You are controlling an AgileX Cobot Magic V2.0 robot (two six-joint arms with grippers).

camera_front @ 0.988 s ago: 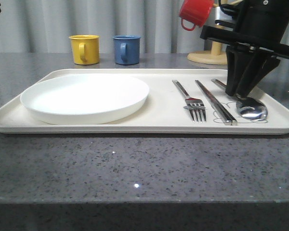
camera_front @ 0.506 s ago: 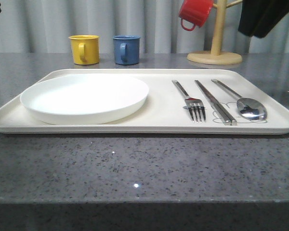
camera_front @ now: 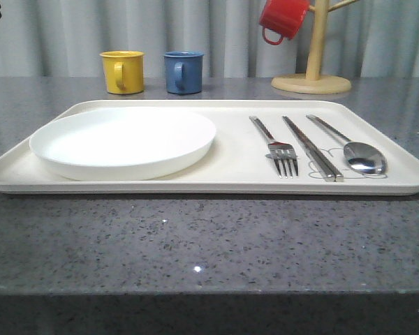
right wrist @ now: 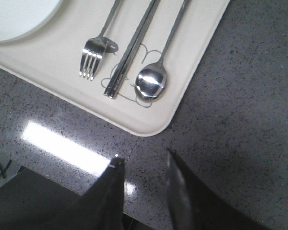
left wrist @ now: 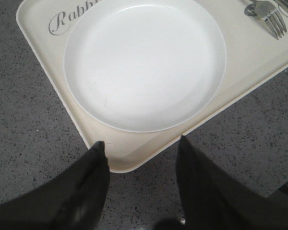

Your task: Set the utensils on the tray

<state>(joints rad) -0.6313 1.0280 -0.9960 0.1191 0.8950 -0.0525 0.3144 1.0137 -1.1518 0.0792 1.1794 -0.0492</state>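
Observation:
The cream tray (camera_front: 230, 164) lies across the grey counter. On its right part rest three silver utensils side by side: the fork (camera_front: 276, 146), the chopsticks (camera_front: 312, 148) and the spoon (camera_front: 356, 150). The right wrist view shows the fork (right wrist: 96, 45), chopsticks (right wrist: 129, 52) and spoon (right wrist: 156, 76) on the tray (right wrist: 192, 67). My right gripper (right wrist: 144, 160) hangs open and empty above the counter, off the tray's near right corner. My left gripper (left wrist: 141, 143) is open and empty above the tray's near left corner (left wrist: 129, 158).
A round white plate (camera_front: 123, 139) fills the tray's left half. Behind the tray stand a yellow mug (camera_front: 122, 71) and a blue mug (camera_front: 183, 71). A wooden mug tree (camera_front: 313, 63) at the back right carries a red mug (camera_front: 283, 17).
The right arm rose from just above the spoon and left the front view upward. The spoon, fork and chopsticks stayed where they lie.

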